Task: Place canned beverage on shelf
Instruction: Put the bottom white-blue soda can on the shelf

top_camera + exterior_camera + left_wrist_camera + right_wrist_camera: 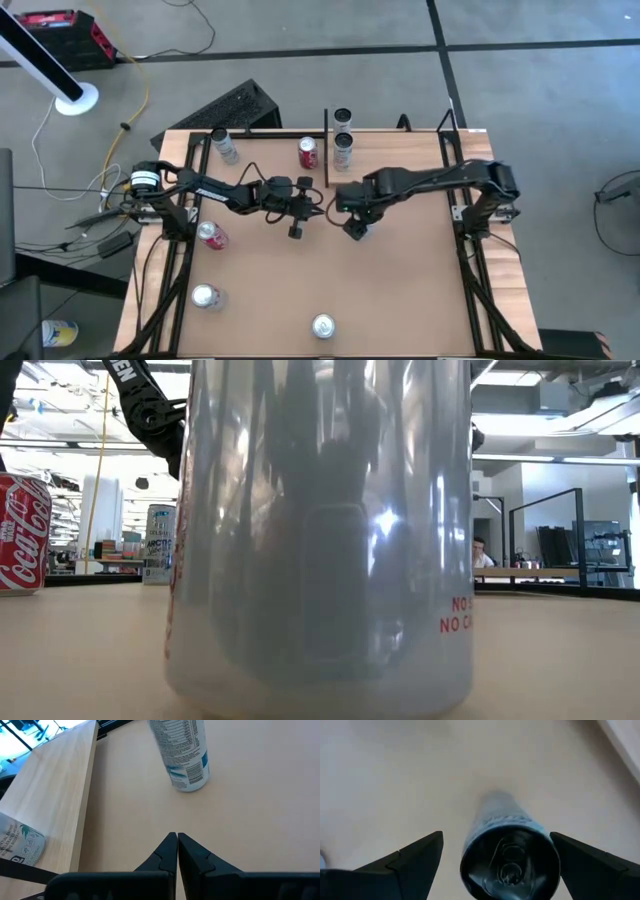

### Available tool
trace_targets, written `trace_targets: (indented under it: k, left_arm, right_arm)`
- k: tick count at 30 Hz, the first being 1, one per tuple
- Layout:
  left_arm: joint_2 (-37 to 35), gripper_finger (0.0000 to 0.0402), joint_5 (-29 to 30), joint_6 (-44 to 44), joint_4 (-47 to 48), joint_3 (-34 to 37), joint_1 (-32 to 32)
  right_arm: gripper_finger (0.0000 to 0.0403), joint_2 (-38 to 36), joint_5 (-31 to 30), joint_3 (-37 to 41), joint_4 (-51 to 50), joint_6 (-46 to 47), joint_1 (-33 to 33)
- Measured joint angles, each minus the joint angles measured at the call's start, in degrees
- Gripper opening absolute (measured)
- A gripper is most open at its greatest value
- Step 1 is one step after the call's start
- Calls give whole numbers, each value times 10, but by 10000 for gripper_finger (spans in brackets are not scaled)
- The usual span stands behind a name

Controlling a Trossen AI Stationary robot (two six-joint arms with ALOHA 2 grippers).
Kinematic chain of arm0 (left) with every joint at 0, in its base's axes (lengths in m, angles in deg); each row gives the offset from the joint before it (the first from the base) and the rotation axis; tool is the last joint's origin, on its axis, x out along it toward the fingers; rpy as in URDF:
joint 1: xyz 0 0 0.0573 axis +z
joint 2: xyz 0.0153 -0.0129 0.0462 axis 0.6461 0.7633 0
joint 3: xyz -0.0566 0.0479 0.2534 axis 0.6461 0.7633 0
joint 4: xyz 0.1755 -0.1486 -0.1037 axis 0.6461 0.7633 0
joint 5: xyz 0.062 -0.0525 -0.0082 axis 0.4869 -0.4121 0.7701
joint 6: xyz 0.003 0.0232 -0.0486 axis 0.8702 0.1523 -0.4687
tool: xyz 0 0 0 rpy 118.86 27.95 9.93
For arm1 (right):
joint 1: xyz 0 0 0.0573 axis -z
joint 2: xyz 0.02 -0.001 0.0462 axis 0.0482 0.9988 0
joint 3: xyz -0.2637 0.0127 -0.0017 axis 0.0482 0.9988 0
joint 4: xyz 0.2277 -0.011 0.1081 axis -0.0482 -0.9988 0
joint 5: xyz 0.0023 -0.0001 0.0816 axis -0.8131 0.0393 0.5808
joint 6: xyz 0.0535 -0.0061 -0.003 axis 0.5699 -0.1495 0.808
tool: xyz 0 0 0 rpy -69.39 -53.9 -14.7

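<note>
While its fingers stand spread on either side of a dark can (510, 857) without touching it, the right gripper (355, 228) hovers just in front of the shelf (385, 150), where two silver cans (343, 133) stand. Beside it, the left gripper (297, 230) hangs with fingers pressed together, holding nothing, and a red can (308, 152) stands beside the shelf.

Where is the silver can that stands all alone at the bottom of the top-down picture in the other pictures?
High view: the silver can stands alone near the picture's bottom edge, in the middle.
Low view: most likely the huge can filling the middle, right in front of the camera.
Left wrist view: not in it.
Right wrist view: not in it.
Shared landmark: the brown tabletop it stands on.
</note>
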Motion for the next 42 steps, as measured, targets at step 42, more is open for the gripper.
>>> trace_targets:
  k: [42]
  left_arm:
    - [0,0,0,7,5,0,0]
  right_arm:
    - [305,65,-29,-63,28,-695,-128]
